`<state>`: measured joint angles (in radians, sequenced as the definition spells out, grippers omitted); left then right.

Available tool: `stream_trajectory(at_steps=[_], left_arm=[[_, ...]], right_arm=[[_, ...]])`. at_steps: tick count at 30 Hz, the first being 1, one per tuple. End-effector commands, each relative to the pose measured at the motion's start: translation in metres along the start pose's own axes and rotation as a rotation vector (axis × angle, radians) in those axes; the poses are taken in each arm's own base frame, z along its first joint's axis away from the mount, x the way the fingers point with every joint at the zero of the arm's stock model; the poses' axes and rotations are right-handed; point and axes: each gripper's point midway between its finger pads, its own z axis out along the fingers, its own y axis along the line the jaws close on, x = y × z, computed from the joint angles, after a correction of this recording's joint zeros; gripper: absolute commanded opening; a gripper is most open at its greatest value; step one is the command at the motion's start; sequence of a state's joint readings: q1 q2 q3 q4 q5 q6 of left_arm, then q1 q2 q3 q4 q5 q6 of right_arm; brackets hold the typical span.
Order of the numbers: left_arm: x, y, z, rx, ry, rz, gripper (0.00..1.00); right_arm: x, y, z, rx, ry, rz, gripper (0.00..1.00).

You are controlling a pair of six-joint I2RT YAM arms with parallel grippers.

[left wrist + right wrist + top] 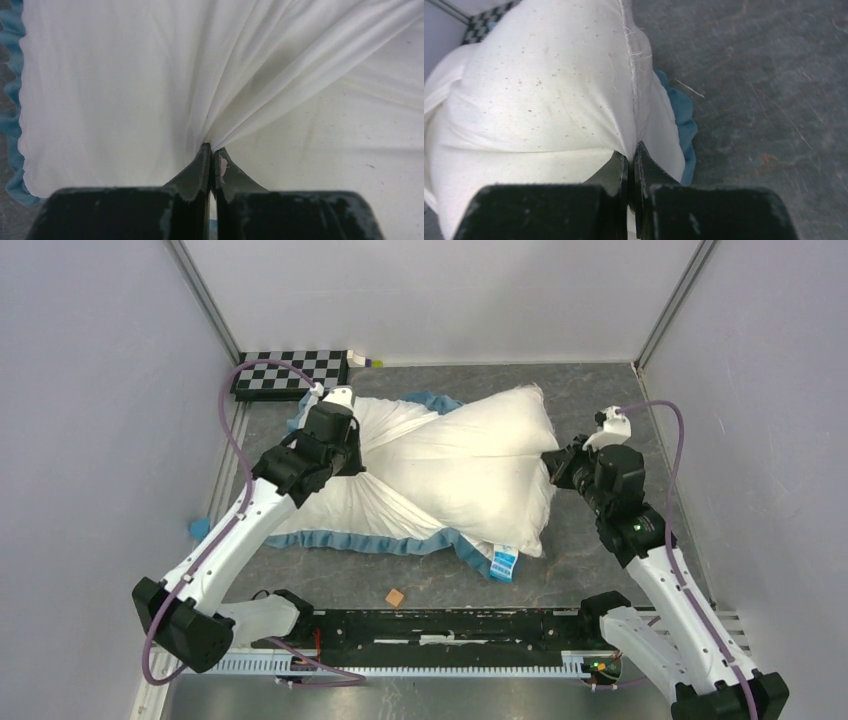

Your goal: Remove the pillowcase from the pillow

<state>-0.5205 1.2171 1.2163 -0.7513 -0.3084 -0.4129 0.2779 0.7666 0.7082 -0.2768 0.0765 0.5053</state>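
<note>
Top external view, left to right: the left gripper (356,448) sits over the far-left part of the pillowcase (340,508). The left wrist view shows its jaws pressed together on a pinch of white fabric (110,90), with folds fanning away from the fingertips (205,155). The pillowcase is pulled up off the table (600,550) left of centre, its blue ruffled trim (330,540) running along the near edge. The pillow (480,455) lies diagonally at centre; its right part is bare and its left end is covered by the pillowcase. The right gripper (552,462) meets the pillow's right edge. The right wrist view shows these jaws clamped on the seam of the speckled pillow (549,90), with blue trim (681,117) showing just beyond.

Hidden or unclear: from above, both sets of fingertips are masked by the wrists. How far the pillow reaches inside the pillowcase cannot be told.

Count: one pillow, one pillowcase, two grippers, one checkerboard (290,375) at the far left, one small brown block (396,597) near the arm bases.
</note>
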Motion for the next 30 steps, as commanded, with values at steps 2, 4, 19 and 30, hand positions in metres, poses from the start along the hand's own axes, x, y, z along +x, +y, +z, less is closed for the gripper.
stream_trajectory(at_steps=[2,4,19,30], left_arm=[[-0.006,0.014,-0.018,0.082,-0.031,0.137,0.25],[-0.004,-0.005,-0.030,0.198,-0.009,0.142,0.71],[0.066,-0.144,-0.153,0.999,0.016,-0.079,0.96],[0.123,-0.189,-0.116,0.963,0.018,-0.380,0.89]], right_arm=[[-0.105,0.044,-0.009,-0.147,-0.271,0.033,0.00],[-0.115,0.070,-0.007,-0.260,-0.256,0.071,0.00],[-0.114,0.088,0.039,-0.354,-0.230,0.503,0.00],[-0.111,0.091,0.038,-0.394,-0.224,0.615,0.00]])
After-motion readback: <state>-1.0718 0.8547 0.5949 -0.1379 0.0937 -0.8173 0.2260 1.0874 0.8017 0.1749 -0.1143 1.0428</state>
